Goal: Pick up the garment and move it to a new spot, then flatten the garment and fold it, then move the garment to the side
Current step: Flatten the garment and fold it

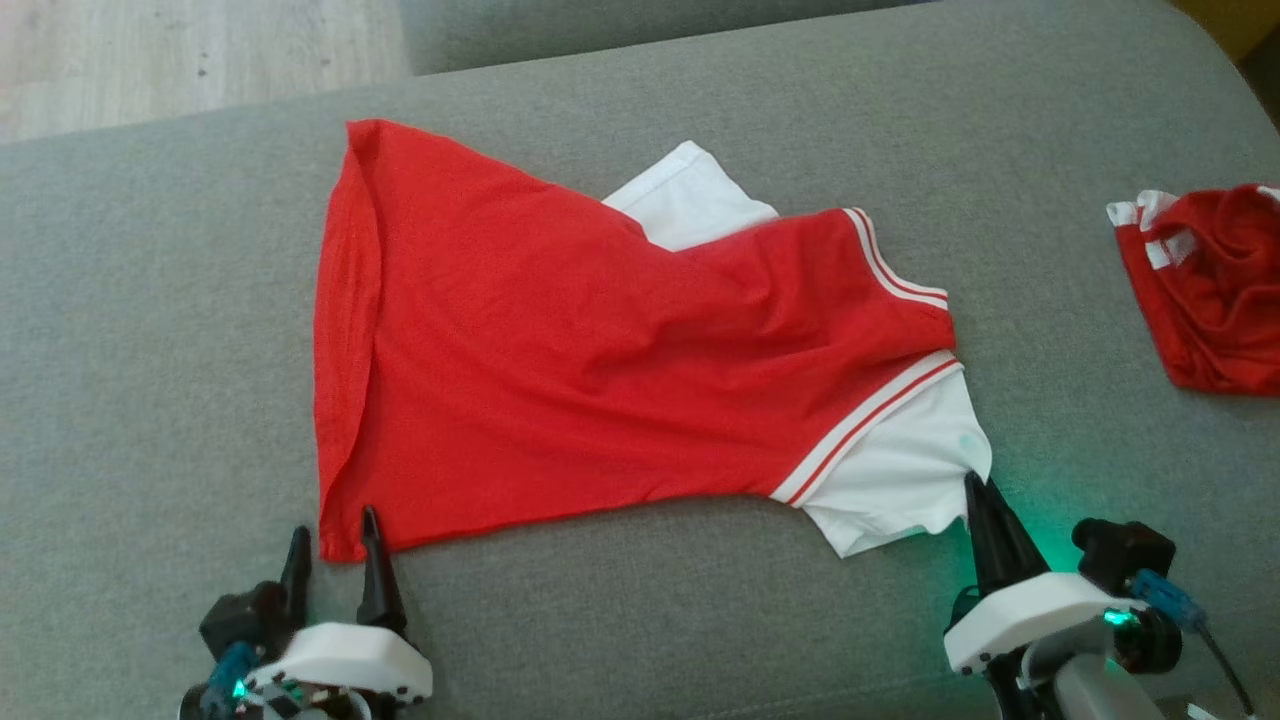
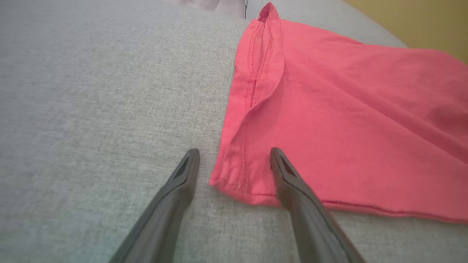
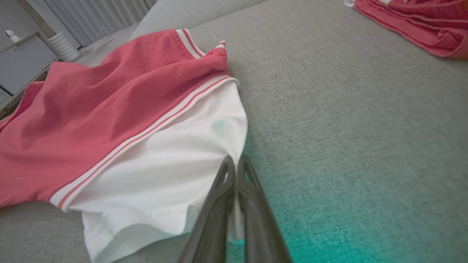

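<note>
Right gripper (image 1: 972,485) is clamped on the white sleeve (image 1: 900,470) of the red garment (image 1: 560,350); left gripper (image 1: 334,521) stands wide apart, hem corner (image 2: 234,182) lying between its fingertips.

Grey sofa cushion (image 1: 640,620), crumpled red cloth (image 1: 1210,290) at right, wooden floor (image 1: 150,50)

Red garment (image 1: 560,370) with white sleeves and red-and-white striped trim on a grey couch (image 1: 150,300)
</note>
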